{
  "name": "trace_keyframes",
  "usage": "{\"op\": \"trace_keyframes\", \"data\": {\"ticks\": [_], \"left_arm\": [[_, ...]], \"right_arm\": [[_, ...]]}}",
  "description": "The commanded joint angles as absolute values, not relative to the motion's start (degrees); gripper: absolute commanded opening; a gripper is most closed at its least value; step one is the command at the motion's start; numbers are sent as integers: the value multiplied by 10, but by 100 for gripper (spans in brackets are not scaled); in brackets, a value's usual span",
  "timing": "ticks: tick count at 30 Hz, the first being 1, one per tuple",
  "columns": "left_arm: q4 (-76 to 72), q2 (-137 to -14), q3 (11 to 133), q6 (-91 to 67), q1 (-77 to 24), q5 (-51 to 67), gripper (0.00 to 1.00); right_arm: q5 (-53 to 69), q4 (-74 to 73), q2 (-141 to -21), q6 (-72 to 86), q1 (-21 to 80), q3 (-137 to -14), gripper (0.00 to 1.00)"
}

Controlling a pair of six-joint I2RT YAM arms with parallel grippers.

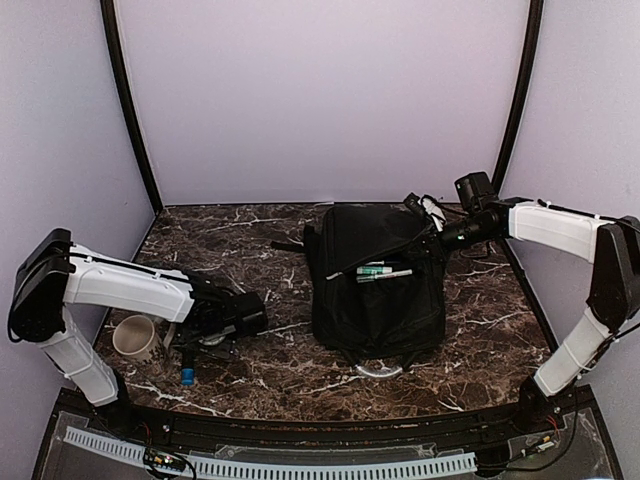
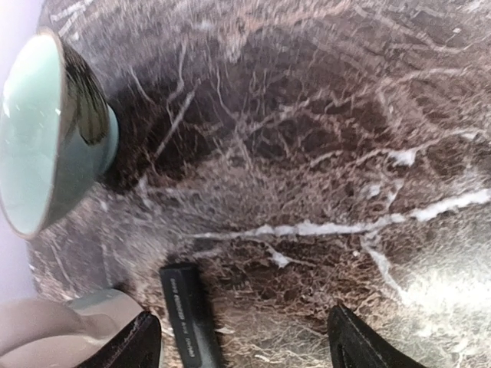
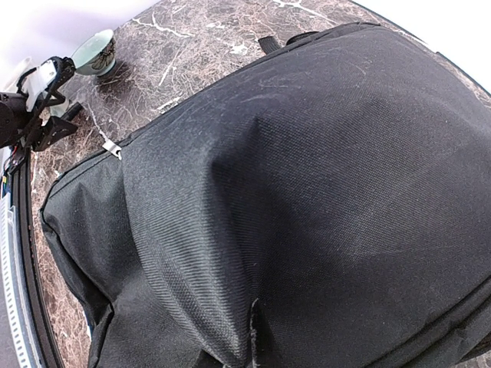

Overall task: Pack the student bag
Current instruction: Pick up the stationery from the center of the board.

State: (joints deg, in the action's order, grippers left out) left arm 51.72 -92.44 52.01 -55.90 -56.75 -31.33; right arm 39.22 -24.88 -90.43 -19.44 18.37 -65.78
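The student bag (image 1: 380,300) is a large black backpack lying right of the table's middle; it fills the right wrist view (image 3: 322,153). Green and white pens (image 1: 383,271) stick out of its open front pocket. My right gripper (image 1: 437,240) is at the bag's upper right and is shut on a pinched fold of its fabric (image 3: 253,330); its fingers are hidden by the cloth. My left gripper (image 1: 252,318) is open and low over the marble, left of the bag. A black marker (image 2: 188,314) lies between its fingers (image 2: 142,345), close to the left one.
A beige mug (image 1: 133,338) stands at the near left, also seen in the left wrist view (image 2: 46,330). A pale green bowl (image 2: 46,130) sits beside it and also shows in the right wrist view (image 3: 95,50). The black marker's blue end (image 1: 187,377) lies near the front edge.
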Motion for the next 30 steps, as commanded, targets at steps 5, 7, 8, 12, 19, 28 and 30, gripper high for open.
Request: {"op": "trace_keyframes", "data": {"ticks": [5,7,8,12,19,28,30], "left_arm": [[478,-888,465,-619,-557,-274,78],[471,-881,453,-635,-557,-266,78],[467,-877,445,-644,-556,-263,78],[443,-863,416,-672,-556,-247,78],[419,-864,389,-701,-556,-228,78],[467,-857,383,-742,-556,-244,78],[453,-852,373,-744,-557,-237,79]], "right_arm": [[443,-233,-898,-194,189,-679,0],[444,-232,-899,-194,188,-679,0],[443,-233,-900,-194,188,-680,0],[443,-233,-901,-194,188,-679,0],[444,-233,-903,-194,189,-679,0],[442,-234,-905,-193,188,-679,0],[442,-233,-906,-193,188,-679,0]]}}
